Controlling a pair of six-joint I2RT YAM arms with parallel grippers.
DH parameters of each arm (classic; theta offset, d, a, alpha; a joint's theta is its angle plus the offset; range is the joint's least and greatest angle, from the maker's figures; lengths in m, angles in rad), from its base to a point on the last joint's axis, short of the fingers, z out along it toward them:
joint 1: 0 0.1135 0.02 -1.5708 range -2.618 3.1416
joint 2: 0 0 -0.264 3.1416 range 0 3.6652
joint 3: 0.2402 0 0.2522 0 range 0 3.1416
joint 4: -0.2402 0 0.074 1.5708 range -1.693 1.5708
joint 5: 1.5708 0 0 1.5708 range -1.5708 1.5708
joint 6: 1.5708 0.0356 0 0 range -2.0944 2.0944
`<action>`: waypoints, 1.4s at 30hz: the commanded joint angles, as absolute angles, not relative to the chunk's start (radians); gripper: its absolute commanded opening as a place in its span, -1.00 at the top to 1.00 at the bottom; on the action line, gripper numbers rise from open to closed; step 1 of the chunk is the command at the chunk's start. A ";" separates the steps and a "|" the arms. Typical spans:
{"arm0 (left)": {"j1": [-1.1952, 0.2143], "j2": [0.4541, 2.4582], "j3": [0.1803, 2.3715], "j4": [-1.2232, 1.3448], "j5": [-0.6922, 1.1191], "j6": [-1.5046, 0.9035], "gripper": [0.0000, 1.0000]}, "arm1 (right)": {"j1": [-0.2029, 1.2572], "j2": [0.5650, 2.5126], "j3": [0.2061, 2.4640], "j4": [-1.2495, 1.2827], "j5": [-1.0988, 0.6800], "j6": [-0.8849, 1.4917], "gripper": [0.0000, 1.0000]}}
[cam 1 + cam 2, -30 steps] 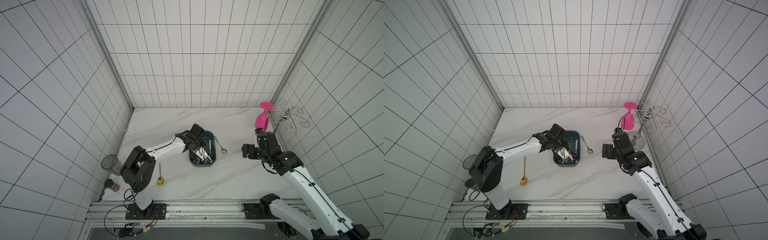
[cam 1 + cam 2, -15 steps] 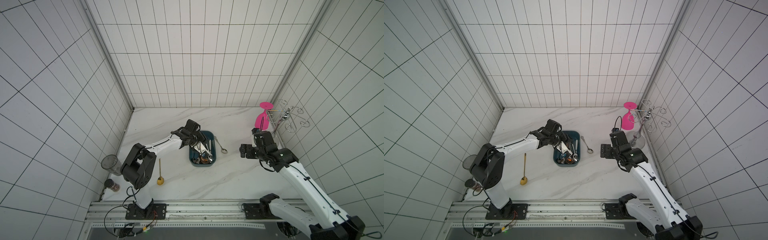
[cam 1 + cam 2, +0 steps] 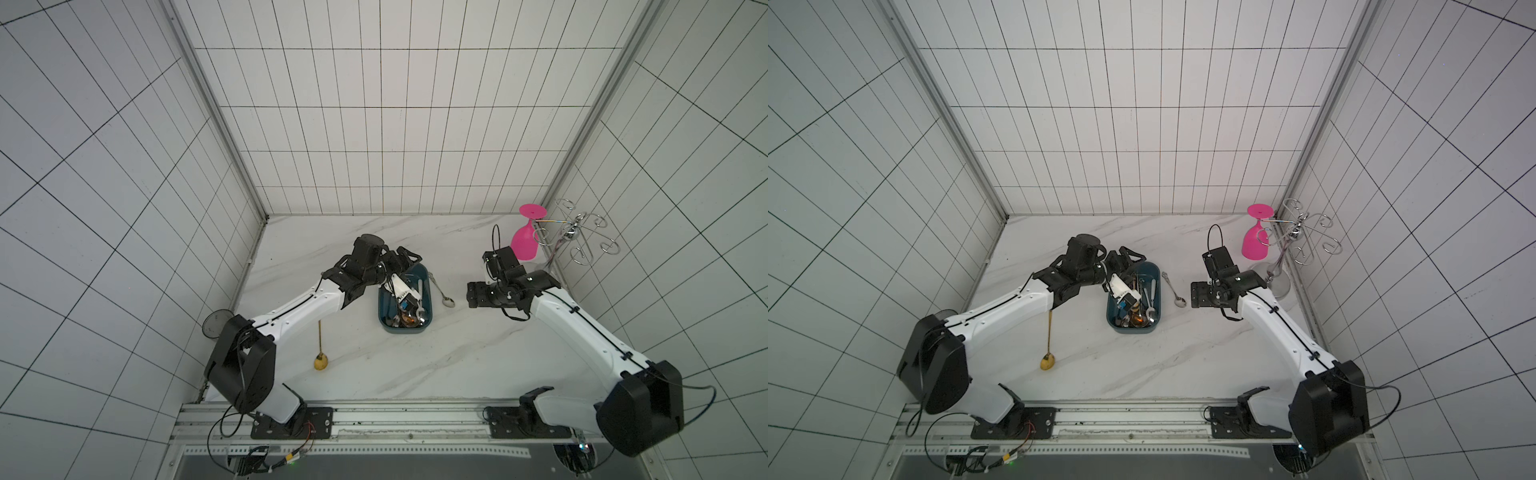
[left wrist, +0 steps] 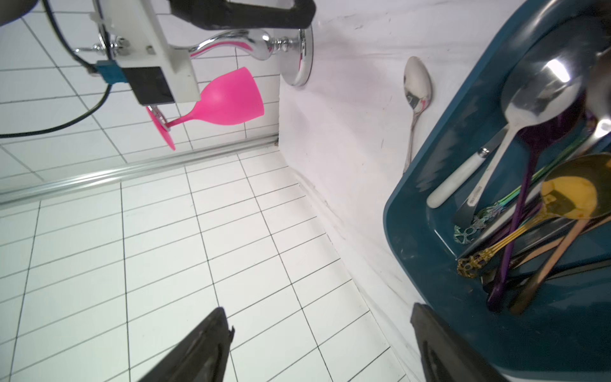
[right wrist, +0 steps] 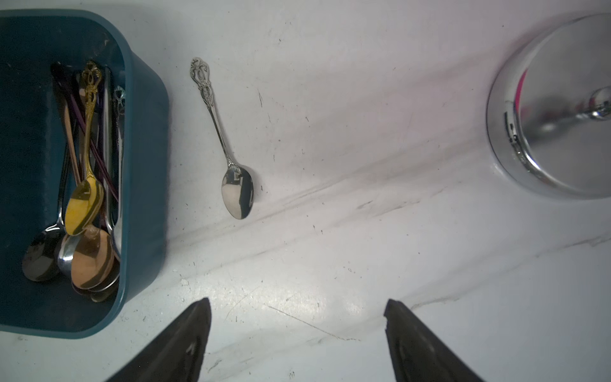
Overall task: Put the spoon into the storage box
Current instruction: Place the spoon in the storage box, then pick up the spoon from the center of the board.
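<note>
Silver spoon (image 5: 221, 132) lies flat on the table (image 5: 363, 264) just beside the box (image 5: 145, 132), right claw (image 5: 297, 304) and left claw (image 4: 320, 317) both gaping empty; looks light, stiff and slick, so I'd pinch mid-handle.

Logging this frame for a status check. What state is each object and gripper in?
storage box: upright on the table, holding many utensils
silver spoon: flat on the table beside the box, apart from it
gold spoon: flat on the table, outside the box
chrome rack: standing upright
pink goblet: hanging upside down from that rack
left gripper: open, empty, over the box
right gripper: open, empty, above the table
</note>
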State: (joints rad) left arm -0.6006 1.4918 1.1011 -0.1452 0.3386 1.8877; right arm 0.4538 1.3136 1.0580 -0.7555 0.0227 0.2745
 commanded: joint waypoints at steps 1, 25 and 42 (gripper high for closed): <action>-0.601 1.432 1.073 -0.083 0.232 1.765 -0.79 | 0.446 1.385 1.150 -0.745 -0.008 0.237 -0.66; -0.532 1.245 1.356 -0.623 -0.231 0.279 -0.95 | 0.425 1.711 1.349 -0.738 -0.091 0.225 -0.60; -0.095 1.068 1.108 -0.589 0.119 0.016 -0.96 | 0.491 1.986 1.496 -0.759 -0.107 0.206 -0.27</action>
State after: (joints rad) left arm -0.1226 1.0946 1.1252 -0.6106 0.0586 0.0746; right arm 0.4675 1.9488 1.4387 -0.7315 -0.1253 0.2226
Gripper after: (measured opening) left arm 0.981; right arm 0.644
